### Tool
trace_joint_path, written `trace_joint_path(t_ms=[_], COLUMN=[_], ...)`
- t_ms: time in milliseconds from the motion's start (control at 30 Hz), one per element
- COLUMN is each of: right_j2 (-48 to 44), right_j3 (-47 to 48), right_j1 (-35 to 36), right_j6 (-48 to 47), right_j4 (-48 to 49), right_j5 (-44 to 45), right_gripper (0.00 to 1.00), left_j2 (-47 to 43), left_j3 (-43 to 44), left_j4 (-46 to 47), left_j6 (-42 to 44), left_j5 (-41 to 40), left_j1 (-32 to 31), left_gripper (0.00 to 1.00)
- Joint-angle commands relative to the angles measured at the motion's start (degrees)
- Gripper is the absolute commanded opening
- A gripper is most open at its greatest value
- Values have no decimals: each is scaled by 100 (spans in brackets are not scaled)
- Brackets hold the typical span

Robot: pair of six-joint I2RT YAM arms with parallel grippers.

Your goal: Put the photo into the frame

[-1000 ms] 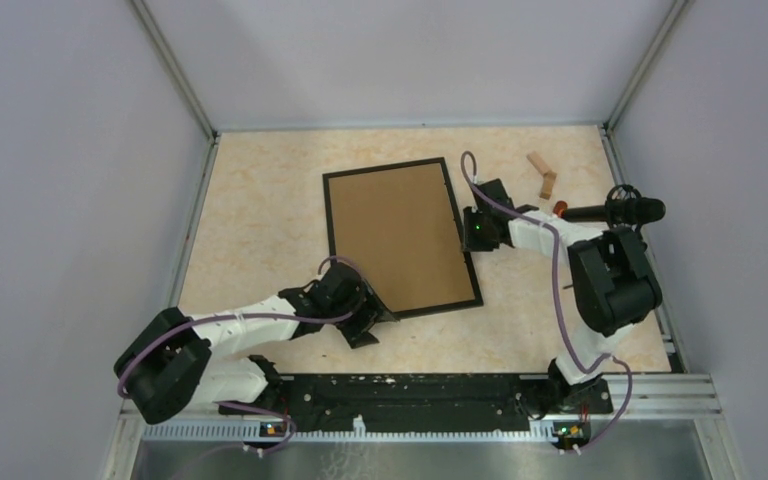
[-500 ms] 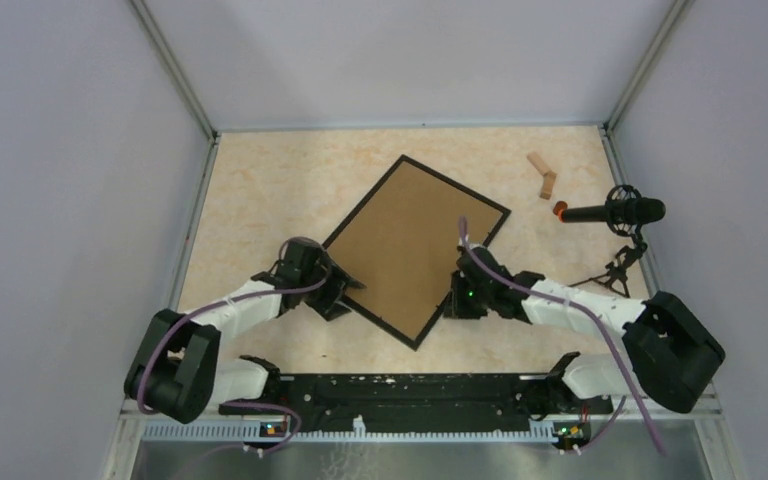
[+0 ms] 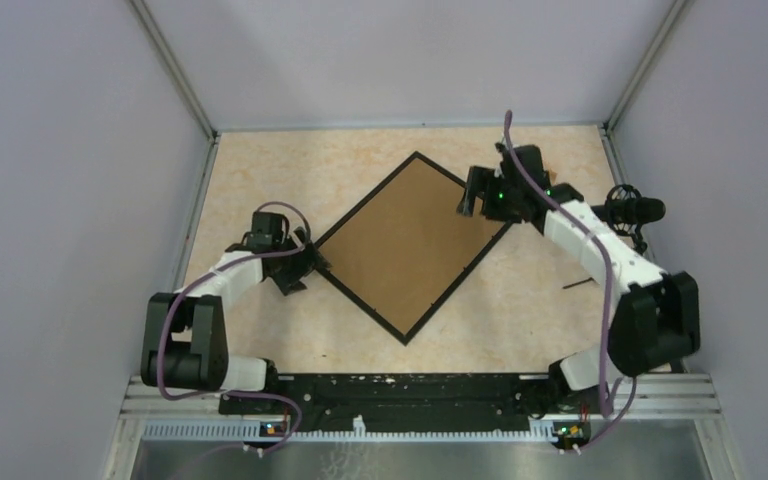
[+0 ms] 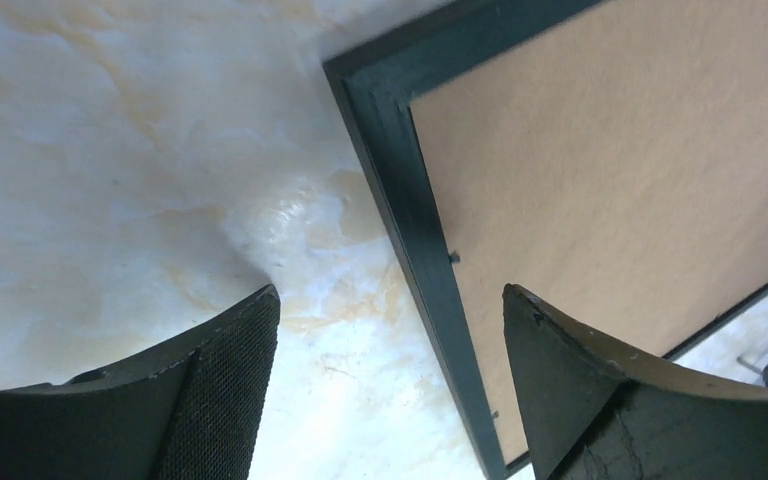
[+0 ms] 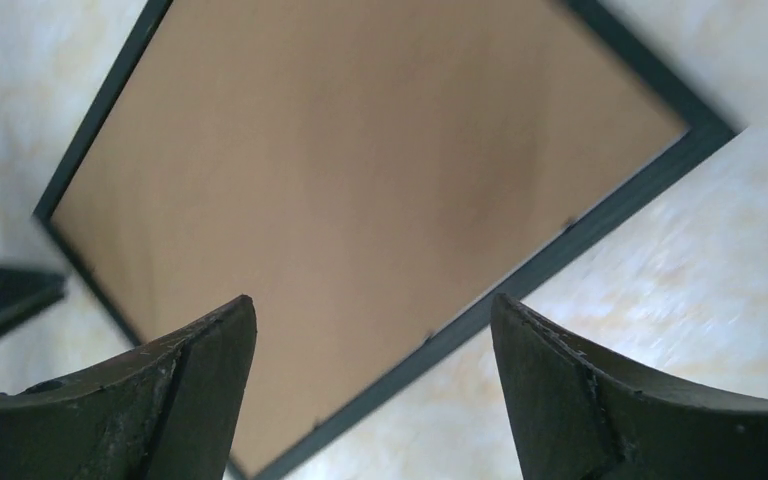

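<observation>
The frame [image 3: 410, 245] lies back side up on the table, turned like a diamond, its brown board inside a thin black rim. The photo is out of view. My left gripper [image 3: 297, 267] sits low at the frame's left corner. In the left wrist view it [image 4: 390, 290] is open, and the black rim [image 4: 415, 225] runs between the fingers without touching them. My right gripper [image 3: 472, 196] hovers over the frame's right corner. It [image 5: 372, 300] is open too, with the brown board [image 5: 360, 170] and the rim below it.
A black microphone [image 3: 632, 210] on a small stand is at the right edge of the table, just behind my right arm. Grey walls close in the left, far and right sides. A black rail [image 3: 410, 390] runs along the near edge.
The frame has turned further into a diamond. My right gripper opened and went from the frame's near right edge up to its far right corner. My left gripper moved left and opened wider.
</observation>
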Motion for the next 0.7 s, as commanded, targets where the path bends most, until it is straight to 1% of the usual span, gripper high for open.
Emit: trace_joint_path(t_ms=[0, 133, 200, 267, 367, 500, 567, 667], right_j2=[1383, 2649, 3197, 3654, 4153, 4343, 4192, 3835], right_j3=[1060, 1983, 2535, 2943, 3313, 3215, 2899, 2172], right_j1=[-641, -1100, -1230, -1270, -1304, -1308, -1307, -1286], right_j6=[-964, -1135, -1255, -1428, -1594, -1647, -1569, -1417], right_j4=[-247, -159, -180, -249, -296, -271, -166, 90], right_j5=[189, 16, -41, 0, 82, -133, -265, -405], right_gripper=[86, 88, 88, 88, 88, 88, 86, 84], left_j2=[-146, -685, -822, -782, -392, 113, 246, 434], left_j3=[-196, -820, -1062, -1174, -1063, -720, -554, -356], left_j4=[-376, -99, 226, 573, 704, 551, 412, 302], left_j6=[158, -610, -923, -1120, -1076, -855, -731, -590], left_j5=[625, 841, 871, 847, 883, 764, 488, 207], left_j1=[-239, -751, -1092, -1399, -1529, -1524, -1513, -1403], left_gripper=[86, 86, 83, 79, 75, 71, 68, 64])
